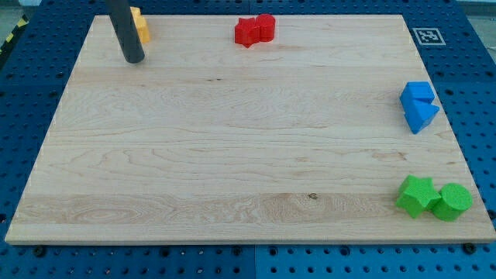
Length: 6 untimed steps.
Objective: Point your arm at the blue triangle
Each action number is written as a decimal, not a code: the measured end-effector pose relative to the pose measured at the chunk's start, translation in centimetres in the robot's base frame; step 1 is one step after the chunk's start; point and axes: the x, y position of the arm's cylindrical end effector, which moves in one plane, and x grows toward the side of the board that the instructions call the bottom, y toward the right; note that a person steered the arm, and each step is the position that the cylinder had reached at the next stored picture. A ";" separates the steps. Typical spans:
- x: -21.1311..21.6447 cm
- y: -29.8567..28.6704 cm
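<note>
The blue triangle (421,116) lies near the board's right edge, touching a blue cube (417,93) just above it. My tip (133,58) rests on the board at the view's top left, far from the blue triangle. A yellow block (140,25) sits right behind the rod, partly hidden by it.
A red star (247,32) and a red block (265,26) touch each other at the top middle. A green star (415,195) and a green cylinder (452,201) sit together at the bottom right corner. A marker tag (427,36) lies off the board's top right.
</note>
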 end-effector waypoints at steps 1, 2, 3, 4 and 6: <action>0.0 0.0; 0.9 1.4; 3.8 5.2; 6.7 9.3; 10.4 18.3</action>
